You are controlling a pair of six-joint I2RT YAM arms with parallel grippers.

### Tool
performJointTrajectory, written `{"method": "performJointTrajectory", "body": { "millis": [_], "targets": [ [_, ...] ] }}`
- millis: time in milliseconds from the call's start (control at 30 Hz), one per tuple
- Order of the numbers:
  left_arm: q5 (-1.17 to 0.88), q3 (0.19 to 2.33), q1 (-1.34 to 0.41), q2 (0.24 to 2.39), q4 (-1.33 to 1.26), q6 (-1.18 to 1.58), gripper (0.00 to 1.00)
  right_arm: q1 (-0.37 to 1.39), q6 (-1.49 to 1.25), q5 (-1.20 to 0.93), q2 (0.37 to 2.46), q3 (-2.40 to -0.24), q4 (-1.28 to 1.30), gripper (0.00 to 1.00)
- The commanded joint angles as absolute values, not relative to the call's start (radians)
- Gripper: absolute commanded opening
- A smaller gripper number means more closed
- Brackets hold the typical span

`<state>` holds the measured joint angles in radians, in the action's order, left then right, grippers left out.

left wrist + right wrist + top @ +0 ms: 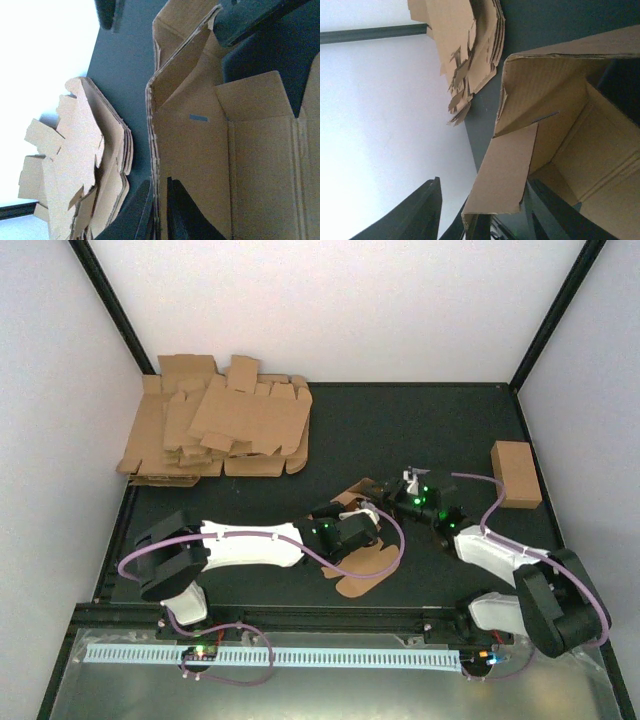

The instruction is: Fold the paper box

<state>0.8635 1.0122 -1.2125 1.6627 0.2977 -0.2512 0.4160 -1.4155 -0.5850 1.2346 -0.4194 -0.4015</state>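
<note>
Table (430, 430): stack of flat blanks (215, 430) is lying at the far-left corner. Paper box (210, 165) is sitting near the middle between the arms, half opened, flaps loose. Left gripper (160, 184) is pinching a box wall edge, nearly closed. Right gripper (485, 187) is hanging half spread around a loose flap, not clamping.

From above, we found most of the brown die-cut cardboard paper box (352, 578) hidden under both black wrists (345, 530); only its near rounded flaps and part of its far side showed. In the left wrist view, the left gripper (160, 189) ran off the bottom edge. We saw the heap of flat brown cardboard blanks (470, 40) cut by the right wrist view's top edge.
</note>
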Motion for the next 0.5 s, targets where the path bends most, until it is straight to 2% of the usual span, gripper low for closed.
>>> {"method": "performJointTrajectory", "body": {
  "millis": [0, 300, 367, 467],
  "targets": [
    [0.859, 1.008, -1.215, 1.664, 0.284, -0.246, 0.09, 0.425, -1.477, -0.608, 1.261, -0.42, -0.487, 0.46],
    [0.848, 1.009, -1.215, 1.664, 0.288, -0.24, 0.16, 0.426, -1.494, -0.607, 1.282, -0.403, -0.502, 0.25],
    [0.828, 1.014, -1.215, 1.66, 0.302, -0.232, 0.26, 0.426, -1.498, -0.605, 1.287, -0.4, -0.509, 0.21],
    [0.726, 1.039, -1.21, 1.632, 0.367, -0.2, 0.5, 0.426, -1.498, -0.604, 1.299, -0.402, -0.516, 0.17]
  ]
}}
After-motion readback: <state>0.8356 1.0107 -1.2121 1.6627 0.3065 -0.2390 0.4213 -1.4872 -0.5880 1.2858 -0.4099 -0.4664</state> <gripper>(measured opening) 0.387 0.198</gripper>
